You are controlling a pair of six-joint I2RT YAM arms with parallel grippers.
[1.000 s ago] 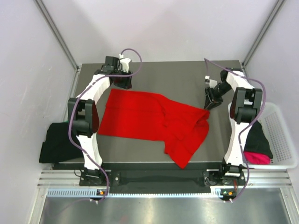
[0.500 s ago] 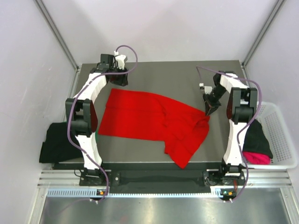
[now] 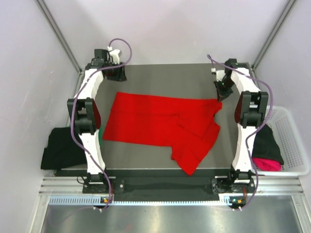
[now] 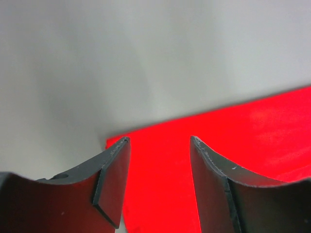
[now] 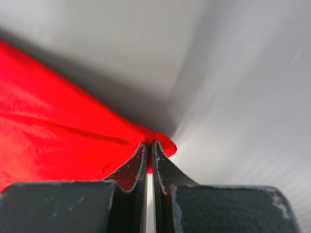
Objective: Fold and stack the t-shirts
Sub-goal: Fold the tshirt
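Right tool point(image 5: 149, 148) clamps red t-shirt point(image 3: 155, 121) corner near tabletop point(image 3: 170, 77) far-right corner; left tool point(image 4: 159, 143) spread apart at far-left corner, off shirt.

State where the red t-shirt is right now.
In the top view the red t-shirt lies spread across the middle of the table, its far right corner pinched by the right gripper.
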